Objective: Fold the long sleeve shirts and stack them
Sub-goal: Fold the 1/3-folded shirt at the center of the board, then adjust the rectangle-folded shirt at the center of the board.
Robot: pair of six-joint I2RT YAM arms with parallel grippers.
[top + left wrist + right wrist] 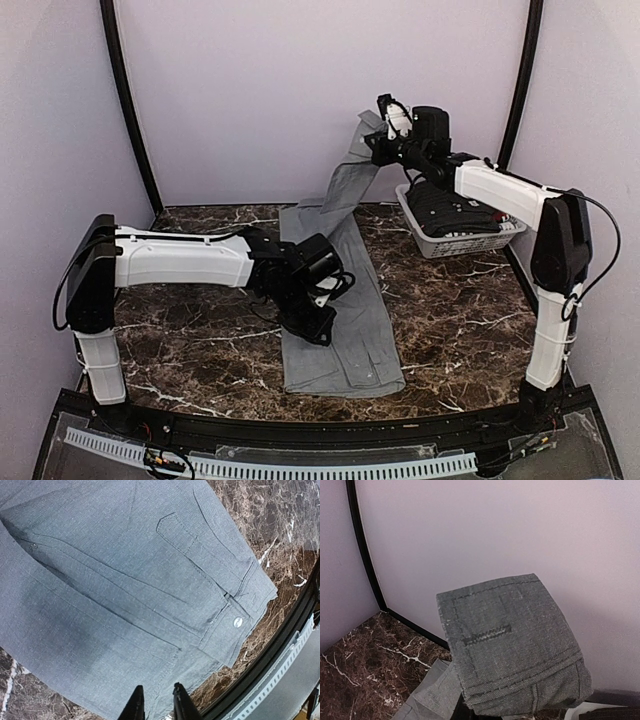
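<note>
- Dark marble table (450, 320) sits inside pale lilac walls (250, 90), with the two arms reaching in from the near edge.
- One grey shirt (345, 330) lies flat down the middle of the table, running from 12 o'clock to 6 o'clock as a fairly narrow strip.
- Its sleeve (350, 180) rises off the far end toward 1 o'clock, held up in the air by the right gripper (378, 143).
- That gripper is pinched on the sleeve. In the wrist view the cuff (510, 640) drapes over the fingers and hides them.
- Left gripper (158, 690) hovers over the shirt's near half, at about 9 o'clock of its centre. Its fingers stand slightly apart with nothing between them.
- Just ahead of it lies the other cuff with a white button (237, 622).
- At 2 o'clock a white basket (428, 243) holds dark garments (455, 210); I cannot tell whether they are shirts.
- Progress looks early: the first shirt is laid out and mid-fold, with the raised sleeve not yet laid across the body.
- No folded stack shows anywhere, so the remaining folds, the stacking and any further shirts are left.
</note>
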